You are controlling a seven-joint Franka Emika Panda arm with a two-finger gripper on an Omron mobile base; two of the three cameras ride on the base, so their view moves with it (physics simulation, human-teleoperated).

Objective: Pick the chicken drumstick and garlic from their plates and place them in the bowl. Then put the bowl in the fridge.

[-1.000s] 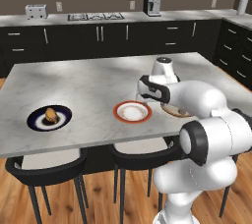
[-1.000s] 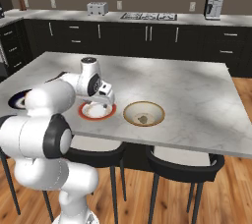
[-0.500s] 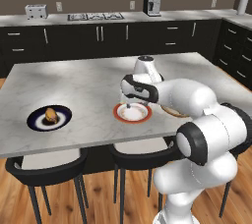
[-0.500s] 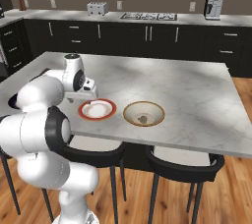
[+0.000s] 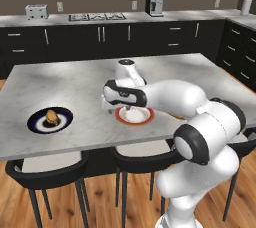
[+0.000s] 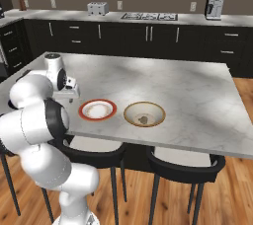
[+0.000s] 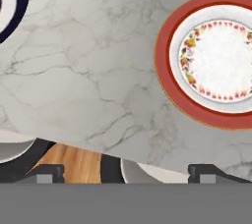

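one empty, wide-open hand (image 7: 126,171) has swung left past the red-rimmed plate (image 7: 216,61).

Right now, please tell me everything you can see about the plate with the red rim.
The red-rimmed plate is round and flat, with a broad orange-red outer band, a white ring inside it, a thin circle of small red and yellow flowers, and a plain white centre. It looks like glazed ceramic. Nothing lies on it. It rests level on the marble island counter near the front edge, apart from the tan bowl beside it. Nothing else touches it.
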